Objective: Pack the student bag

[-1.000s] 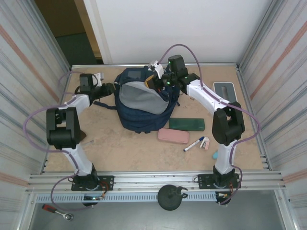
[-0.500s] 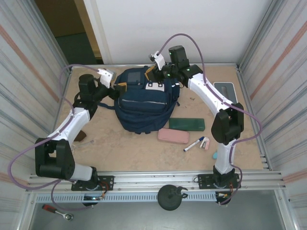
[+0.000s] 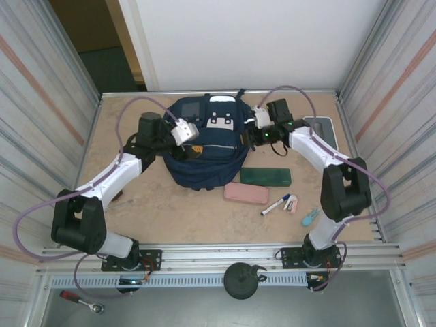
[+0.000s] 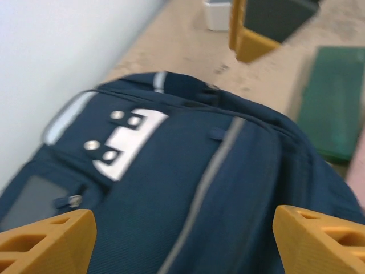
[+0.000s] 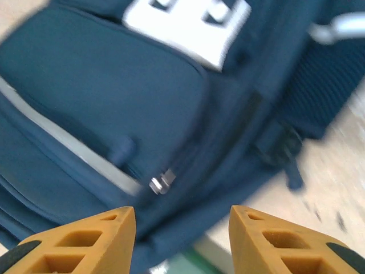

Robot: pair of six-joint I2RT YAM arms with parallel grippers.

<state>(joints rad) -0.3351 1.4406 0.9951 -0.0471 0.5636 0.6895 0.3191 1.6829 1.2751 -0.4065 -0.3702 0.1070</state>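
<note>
Left gripper mine, hovering over left flank of backpack; fingers spread wide, nothing between them, grip released

Right gripper just beside bag's right shoulder, jaws parted, clasping nothing

Backpack lies front up at far middle of table, between both grippers

White buckle patch with metal snaps and grey square patch near its top; any writing on them too blurred to read

Green case and pink case on table near bag's lower right, marker close by
</note>
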